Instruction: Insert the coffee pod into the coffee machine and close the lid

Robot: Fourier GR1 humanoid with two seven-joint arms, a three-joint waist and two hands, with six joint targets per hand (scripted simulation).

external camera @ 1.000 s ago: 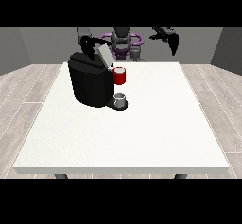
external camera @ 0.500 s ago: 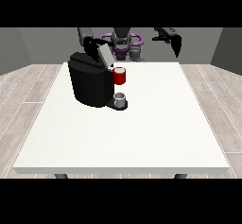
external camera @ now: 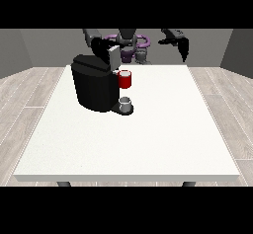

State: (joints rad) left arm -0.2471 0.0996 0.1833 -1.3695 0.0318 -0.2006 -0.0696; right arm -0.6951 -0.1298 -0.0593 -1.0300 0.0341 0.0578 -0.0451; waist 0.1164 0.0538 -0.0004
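Note:
The black coffee machine [external camera: 94,87] stands on the white table [external camera: 148,139], left of the middle. Its grey lid [external camera: 114,57] stands tilted up at the top right. A red thing at the machine [external camera: 125,79] sits at its front, and a grey thing [external camera: 126,103] rests on the base below it. The hand at the view's left [external camera: 102,47] is right behind the lid, close against it. The hand at the view's right [external camera: 181,44] hangs in the air above the table's far edge, fingers relaxed and pointing down, holding nothing.
The robot's torso [external camera: 129,43] with purple parts is behind the table's far edge. The table spreads wide to the right of the machine and towards the camera.
The hand at the view's left has shifted slightly rightwards, towards the raised lid. The hand at the view's right has barely moved.

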